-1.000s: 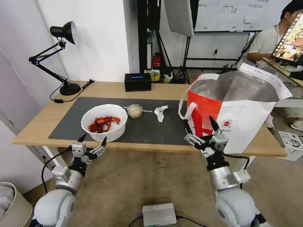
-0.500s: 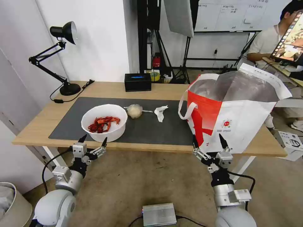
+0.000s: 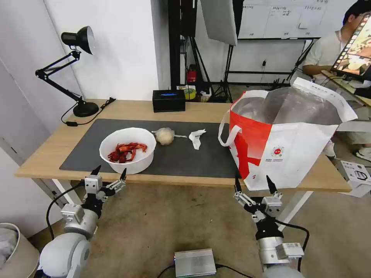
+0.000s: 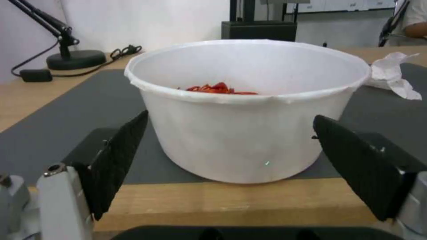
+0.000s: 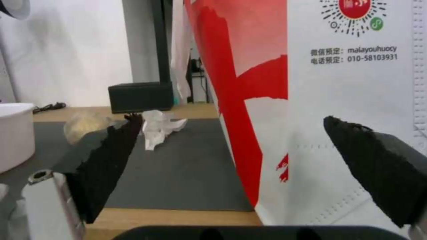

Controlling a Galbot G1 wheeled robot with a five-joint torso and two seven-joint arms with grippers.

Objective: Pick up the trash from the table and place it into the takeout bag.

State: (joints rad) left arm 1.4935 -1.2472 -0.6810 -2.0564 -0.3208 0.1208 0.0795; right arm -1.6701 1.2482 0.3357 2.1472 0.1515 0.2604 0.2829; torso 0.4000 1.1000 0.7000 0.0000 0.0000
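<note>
Holding red crayfish shells point(image 3: 126, 151), white bowl point(image 3: 127, 164) sits on mat point(image 3: 193, 158).

Arm shells: rounded, glossy pale grey, one at each side below the table point(image 3: 50, 160) edge.
Wrists: silver cylinders, each with a small boxy silver block bolted to its side.
Cables: a black cable loops from each wrist block back along the arm.
Left gripper point(image 3: 109, 175): silver-grey knuckle blocks, black collar, two black pointed fingers point(image 4: 116, 156) with finely ribbed inner faces.
Right gripper point(image 3: 253, 184): same build; black tapering fingers point(image 5: 106, 163) on silver mounts with a round screw hole.
</note>
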